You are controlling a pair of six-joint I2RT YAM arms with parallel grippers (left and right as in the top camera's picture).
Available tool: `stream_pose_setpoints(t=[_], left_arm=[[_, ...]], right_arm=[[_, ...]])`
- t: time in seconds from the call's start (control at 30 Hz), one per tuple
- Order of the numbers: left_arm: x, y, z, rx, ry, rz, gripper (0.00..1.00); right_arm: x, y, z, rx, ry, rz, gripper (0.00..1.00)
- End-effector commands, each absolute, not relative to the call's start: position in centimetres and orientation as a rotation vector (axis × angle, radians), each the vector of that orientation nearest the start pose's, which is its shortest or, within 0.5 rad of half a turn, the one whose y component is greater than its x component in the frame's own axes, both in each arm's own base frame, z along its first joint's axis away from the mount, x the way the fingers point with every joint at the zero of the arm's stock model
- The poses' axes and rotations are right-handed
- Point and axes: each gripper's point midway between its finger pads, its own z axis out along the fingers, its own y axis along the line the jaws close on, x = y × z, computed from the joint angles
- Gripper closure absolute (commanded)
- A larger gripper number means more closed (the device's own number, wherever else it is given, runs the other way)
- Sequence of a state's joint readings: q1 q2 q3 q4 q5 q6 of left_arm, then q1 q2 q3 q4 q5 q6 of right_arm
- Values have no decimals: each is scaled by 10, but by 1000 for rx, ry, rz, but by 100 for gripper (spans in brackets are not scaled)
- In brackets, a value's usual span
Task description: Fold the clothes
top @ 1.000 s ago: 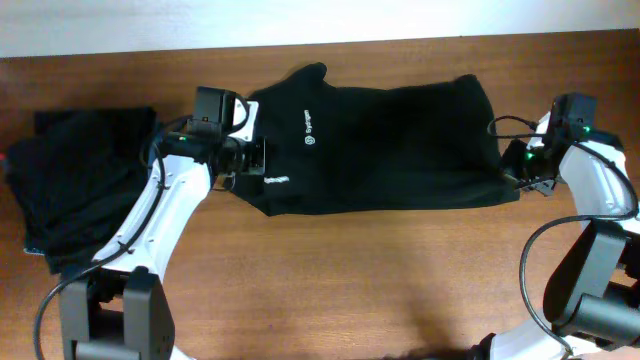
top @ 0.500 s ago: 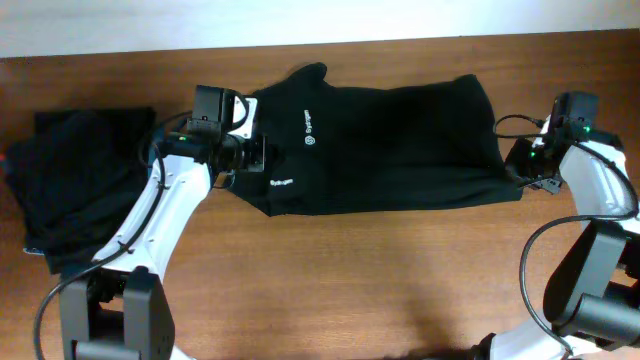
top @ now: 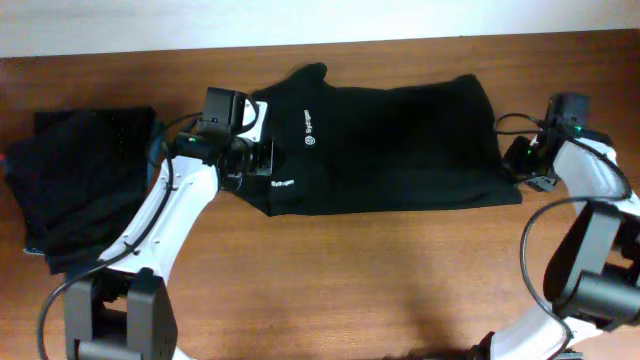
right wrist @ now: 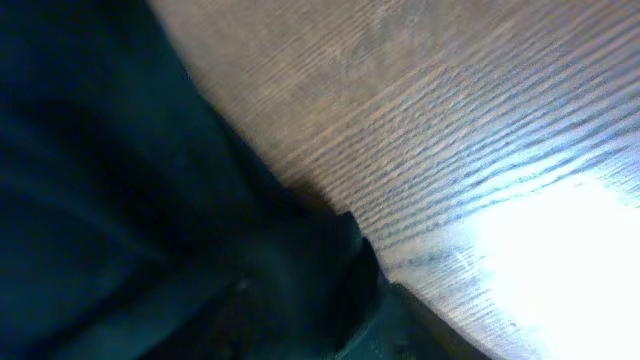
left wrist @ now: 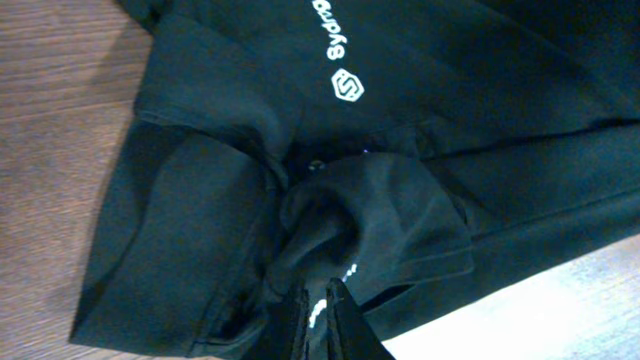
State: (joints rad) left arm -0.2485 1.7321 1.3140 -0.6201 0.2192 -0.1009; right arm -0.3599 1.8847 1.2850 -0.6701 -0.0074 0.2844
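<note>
A black shirt (top: 390, 145) with a small white logo (top: 309, 140) lies spread across the middle of the wooden table. My left gripper (top: 262, 168) is shut on a bunched fold at the shirt's left edge; the left wrist view shows its fingers (left wrist: 322, 315) pinching black cloth (left wrist: 370, 215) with white print between them. My right gripper (top: 518, 165) is at the shirt's right lower corner, and the right wrist view shows dark fabric (right wrist: 150, 230) filling the jaws, which are opening. A dark folded stack (top: 80, 185) with a teal-blue edge lies at the far left.
The table (top: 350, 290) is brown wood, with its back edge against a white wall (top: 300, 20). Cables run along both arms. The folded stack lies close to the left arm's elbow.
My left gripper has hardly moved and still holds the gathered left edge. My right gripper has come down a little at the right corner.
</note>
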Motion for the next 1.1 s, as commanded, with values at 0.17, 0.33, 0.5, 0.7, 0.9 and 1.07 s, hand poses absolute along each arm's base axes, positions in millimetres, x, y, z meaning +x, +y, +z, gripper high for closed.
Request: stream_pose_setpoints(t=[0.17, 0.33, 0.5, 0.7, 0.9, 1.07], left_arm=[[399, -148, 115, 311, 2667, -398, 93], [381, -149, 108, 325, 2741, -408, 94], [376, -178, 109, 500, 2689, -413, 98], [379, -197, 90, 557, 2688, -424, 98], [400, -203, 57, 552, 2676, -416, 98], [436, -200, 41, 504, 2593, -384, 97]], right_arm=[[389, -150, 31, 920, 2697, -32, 39], [368, -141, 53, 940, 2765, -29, 41], [354, -129, 66, 915, 2840, 21, 41], [362, -96, 70, 684, 2880, 295, 46], [365, -91, 70, 603, 2888, 308, 46], [372, -89, 63, 530, 2888, 294, 46]])
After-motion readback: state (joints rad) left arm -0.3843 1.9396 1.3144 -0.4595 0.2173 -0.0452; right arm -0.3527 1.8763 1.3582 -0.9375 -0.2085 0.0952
